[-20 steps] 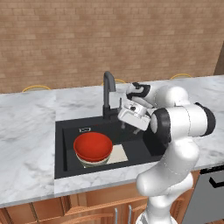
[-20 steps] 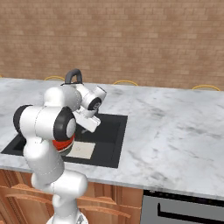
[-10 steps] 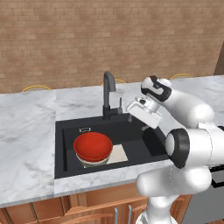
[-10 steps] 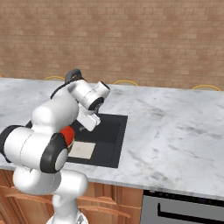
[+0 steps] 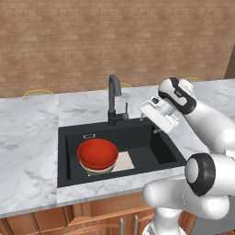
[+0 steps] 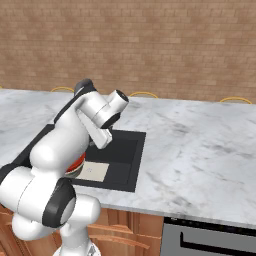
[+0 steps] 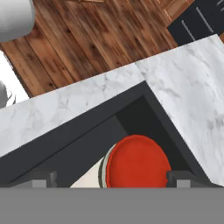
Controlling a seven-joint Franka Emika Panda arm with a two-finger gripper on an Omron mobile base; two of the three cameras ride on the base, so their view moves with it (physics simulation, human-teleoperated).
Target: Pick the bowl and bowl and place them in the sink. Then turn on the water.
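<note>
Item: black sink (image 5: 158, 151), set into a grey-veined marble counter (image 5: 32, 137) in front of a brick wall (image 5: 92, 41). The basin is being shown from above in the hand view, where its dark rim (image 7: 65, 127) is cutting across the marble.

Item: red bowl (image 5: 97, 153). It is being carried inside the cream bowl (image 5: 97, 170), of which only a pale rim is being shown below it. The stacked pair is sitting in the left half of the basin, beside a pale flat mat (image 5: 123, 161) on the sink floor. In the hand view the red bowl (image 7: 138, 162) is lying between the two finger tips, well below them.

Item: faucet (image 5: 113, 98), tall, black, curved, standing at the back rim of the sink. A small lever (image 5: 126, 109) is mounted just to its right. No stream is being seen under the spout.

Item: gripper (image 5: 156, 120). It is being held above the right back part of the sink, near the lever and apart from it. The jaws are being kept spread wide, and nothing is being held between them. In the right base view the arm (image 6: 95, 112) is covering most of the basin, and a red edge of the bowl (image 6: 77, 162) is peeking out beside it.
</note>
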